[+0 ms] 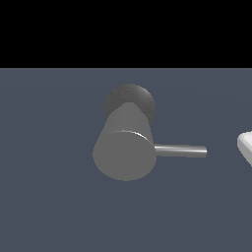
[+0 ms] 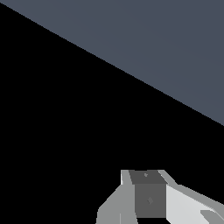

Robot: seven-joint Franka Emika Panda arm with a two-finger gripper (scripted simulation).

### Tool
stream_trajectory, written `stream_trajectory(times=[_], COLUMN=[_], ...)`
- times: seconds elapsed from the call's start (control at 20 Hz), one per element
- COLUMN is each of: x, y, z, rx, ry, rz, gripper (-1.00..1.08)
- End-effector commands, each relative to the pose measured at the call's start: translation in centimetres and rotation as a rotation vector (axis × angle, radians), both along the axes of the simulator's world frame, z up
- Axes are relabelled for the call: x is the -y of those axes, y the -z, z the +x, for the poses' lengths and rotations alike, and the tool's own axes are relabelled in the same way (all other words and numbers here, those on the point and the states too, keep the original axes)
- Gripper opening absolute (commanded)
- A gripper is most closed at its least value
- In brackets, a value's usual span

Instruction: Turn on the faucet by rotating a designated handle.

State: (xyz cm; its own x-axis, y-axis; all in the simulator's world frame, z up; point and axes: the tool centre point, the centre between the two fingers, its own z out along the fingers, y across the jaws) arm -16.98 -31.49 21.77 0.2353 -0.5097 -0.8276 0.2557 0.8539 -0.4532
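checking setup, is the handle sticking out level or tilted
Roughly level: the handle runs straight out from the faucet toward the exterior view's right, untouched.

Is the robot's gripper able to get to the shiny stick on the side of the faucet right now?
Probably yes. The handle sticks out from the faucet toward the exterior view's right, with nothing around it. A white bit at that same edge, likely the gripper, sits apart from the rod's tip with open space between. Whether it is open or shut cannot be told.

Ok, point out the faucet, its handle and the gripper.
faucet (image 1: 125,156): exterior view, flat round end of the cylinder.
handle (image 1: 181,150): exterior view, middle of the thin rod.
gripper (image 1: 246,147): exterior view, white edge at the exterior view's right border.
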Motion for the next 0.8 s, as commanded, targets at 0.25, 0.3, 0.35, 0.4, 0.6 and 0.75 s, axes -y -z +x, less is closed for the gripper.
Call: stream_trajectory(times=[0.25, 0.3, 0.35, 0.4, 0.6, 0.75], x=[-4.8, -5.4, -5.9, -6.4, -8.1, -8.9], y=[7.9, 8.6, 9.2, 9.8, 11.6, 12.2], z=[0.1, 0.1, 0.1, 0.0, -0.1, -0.1], rx=[-0.137, -0.151, -0.163, -0.175, -0.212, -0.226], ry=[-0.024, -0.028, -0.032, -0.036, -0.049, -0.056], rz=[0.227, 0.248, 0.268, 0.286, 0.341, 0.366], gripper=[-1.0, -1.0, -1.0, -1.0, -1.0, -1.0])
